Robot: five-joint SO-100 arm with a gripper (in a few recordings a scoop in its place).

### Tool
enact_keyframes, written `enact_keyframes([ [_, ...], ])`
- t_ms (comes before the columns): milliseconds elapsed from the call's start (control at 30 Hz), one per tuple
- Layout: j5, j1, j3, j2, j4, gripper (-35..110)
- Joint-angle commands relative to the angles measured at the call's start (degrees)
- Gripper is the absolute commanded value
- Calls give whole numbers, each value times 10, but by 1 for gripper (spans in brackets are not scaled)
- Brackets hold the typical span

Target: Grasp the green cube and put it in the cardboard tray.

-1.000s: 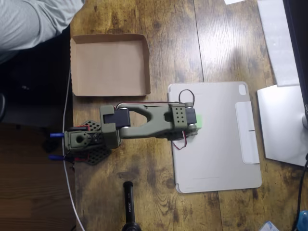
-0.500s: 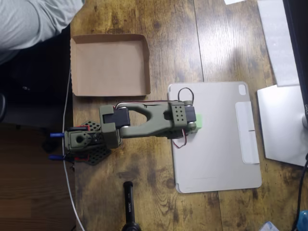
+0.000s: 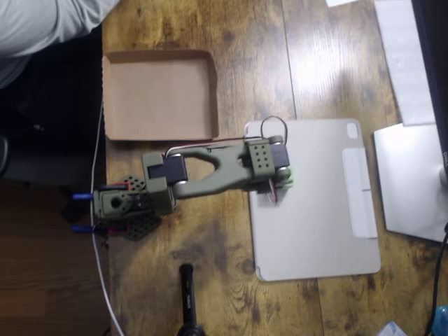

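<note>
Green cube (image 3: 288, 180) showed as a thin mint sliver on the pale grey tablet cover (image 3: 318, 210), near the cover's left edge, mostly hidden under the gripper (image 3: 281, 176). Whether the jaws were apart or clamped on it, I could not tell. The cardboard tray (image 3: 159, 94) lay well apart, near the wooden table's (image 3: 252, 49) upper left corner.

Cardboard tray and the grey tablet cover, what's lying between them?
In the overhead view, bare wooden table separates the cardboard tray from the tablet cover.
</note>
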Motion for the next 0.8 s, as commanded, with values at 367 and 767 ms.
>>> enact_keyframes([
  [367, -17, -24, -259, -75, 94, 0],
  [767, 5, -95, -272, -156, 40, 9],
])
